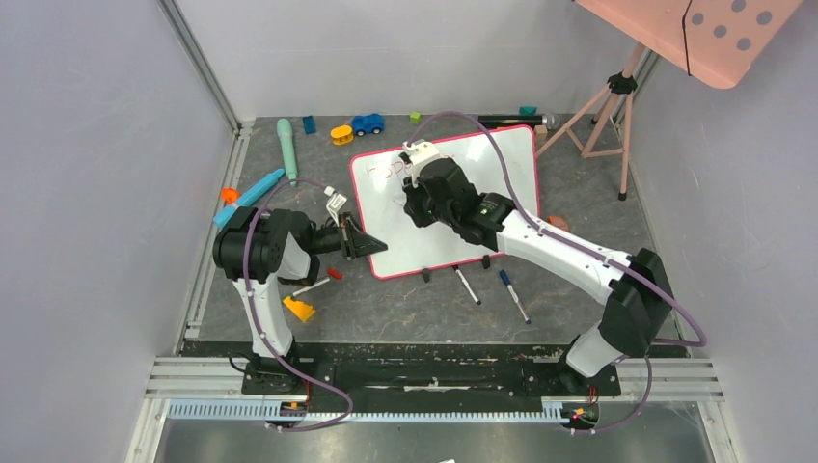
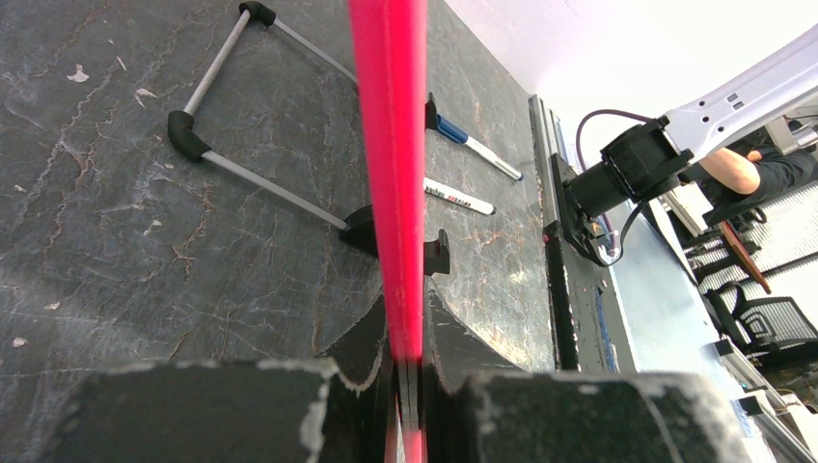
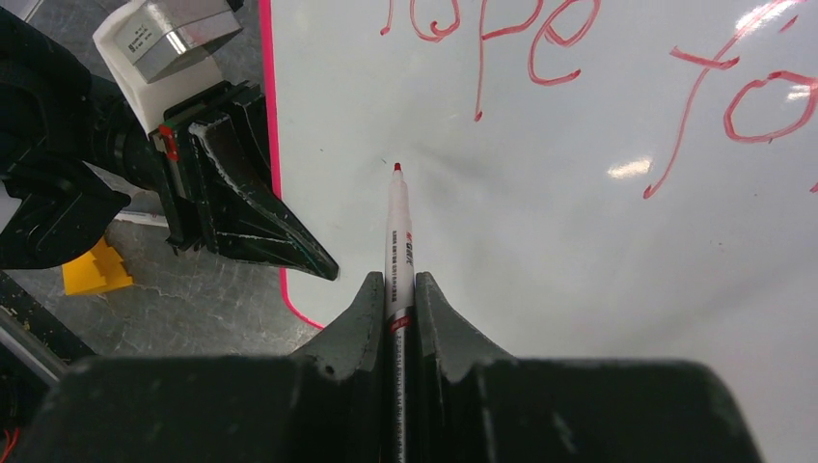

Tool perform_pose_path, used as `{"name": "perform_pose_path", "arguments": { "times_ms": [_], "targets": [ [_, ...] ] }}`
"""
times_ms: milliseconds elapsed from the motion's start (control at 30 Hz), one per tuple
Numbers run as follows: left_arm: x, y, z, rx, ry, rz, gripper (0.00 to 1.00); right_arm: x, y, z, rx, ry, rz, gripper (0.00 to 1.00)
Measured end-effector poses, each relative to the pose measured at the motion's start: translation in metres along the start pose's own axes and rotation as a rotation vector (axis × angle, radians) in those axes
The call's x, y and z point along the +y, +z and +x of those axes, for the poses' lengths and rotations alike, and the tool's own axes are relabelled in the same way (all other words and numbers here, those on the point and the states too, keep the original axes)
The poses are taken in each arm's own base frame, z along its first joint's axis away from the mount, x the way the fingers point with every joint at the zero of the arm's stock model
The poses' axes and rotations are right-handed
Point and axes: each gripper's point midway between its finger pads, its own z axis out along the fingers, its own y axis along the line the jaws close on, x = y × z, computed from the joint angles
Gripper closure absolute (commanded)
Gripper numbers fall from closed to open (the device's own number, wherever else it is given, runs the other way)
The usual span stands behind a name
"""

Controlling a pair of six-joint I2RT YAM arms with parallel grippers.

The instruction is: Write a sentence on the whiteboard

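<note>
On the whiteboard (image 3: pixel 579 289): the sentence (image 3: pixel 502 39) read "hope" in red, then "fo" running off the edge of my right wrist view; nothing was written beneath that line.
Board position: it stood mid-table on its small black feet, leaning back, between my two arms.
Right gripper (image 3: pixel 395 285): closed tight on the red marker (image 3: pixel 400 231), barrel pinched between both fingers, tip pointing ahead.
Marker tip: below the start of "hope", near the board's left side. Touching or just off the surface, I could not say.
Step in hand: by my reading, the start of the second line.
Next move: called for setting the tip squarely on the surface with light pressure, then stroking rightward, clear of the line above.
Left gripper (image 2: pixel 405 333): clamped on the board's red frame at its left edge, bracing it against the pen's push.
Right arm pose: reached diagonally from the near right across the board's lower corner, wrist bent over the upper-left area.
Left arm pose: folded close to its base, forearm pointing right at the frame.
Loose markers (image 1: pixel 467 285): two lay just in front of the feet.
</note>
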Motion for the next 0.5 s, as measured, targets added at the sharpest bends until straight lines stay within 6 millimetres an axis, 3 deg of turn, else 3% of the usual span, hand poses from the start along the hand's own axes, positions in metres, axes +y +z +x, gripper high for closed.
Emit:
{"name": "perform_pose_path", "arguments": {
  "times_ms": [500],
  "targets": [
    [0.000, 0.000, 0.000, 0.000, 0.000, 0.000, 0.98, 0.003, 0.014, -0.006, 0.002, -0.013, 0.000, 1.00]
  ]
}}
